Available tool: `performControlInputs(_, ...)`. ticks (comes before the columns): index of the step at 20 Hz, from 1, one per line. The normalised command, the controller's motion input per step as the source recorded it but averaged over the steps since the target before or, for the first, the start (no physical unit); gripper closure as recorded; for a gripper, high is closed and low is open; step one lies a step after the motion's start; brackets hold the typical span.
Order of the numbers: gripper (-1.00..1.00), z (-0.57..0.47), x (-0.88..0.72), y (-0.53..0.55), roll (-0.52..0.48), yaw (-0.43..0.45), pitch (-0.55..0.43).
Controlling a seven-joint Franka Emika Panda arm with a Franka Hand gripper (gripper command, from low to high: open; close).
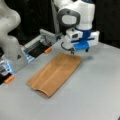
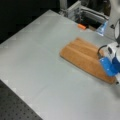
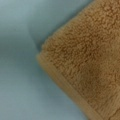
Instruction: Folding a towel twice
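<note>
The orange-brown towel [image 1: 53,73] lies flat on the grey table, doubled over into one long narrow strip with a rounded fold along its near edge. It shows in both front views, also as the towel [image 2: 85,58]. My gripper [image 1: 80,51] hovers just above the strip's far end corner, fingers apart and holding nothing. The wrist view is filled by that towel corner [image 3: 85,62] from very close, lying on the table. No fingers show there.
A grey rail with metal fixtures [image 1: 46,37] and orange tabs [image 1: 48,50] runs along the table's far-left side. A second white arm's base [image 1: 11,42] stands at a front view's left. Bare grey table [image 1: 95,95] surrounds the towel.
</note>
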Motion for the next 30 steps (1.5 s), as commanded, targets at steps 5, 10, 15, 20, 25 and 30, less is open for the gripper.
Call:
performControlInputs(5, -1.00, -0.17, 0.20, 0.16, -0.168, 0.072, -0.058)
performControlInputs(10, -1.00, -0.20, 0.15, 0.10, -0.167, 0.012, -0.062)
performControlInputs(15, -1.00, -0.21, 0.09, 0.05, -0.164, -0.015, -0.059)
performControlInputs(20, -1.00, -0.13, 0.07, 0.05, -0.147, -0.039, -0.045)
performControlInputs(25, -1.00, -0.10, 0.03, 0.05, -0.106, -0.091, -0.011)
performControlInputs(30, -1.00, -0.08, -0.03, -0.01, -0.070, -0.104, 0.016)
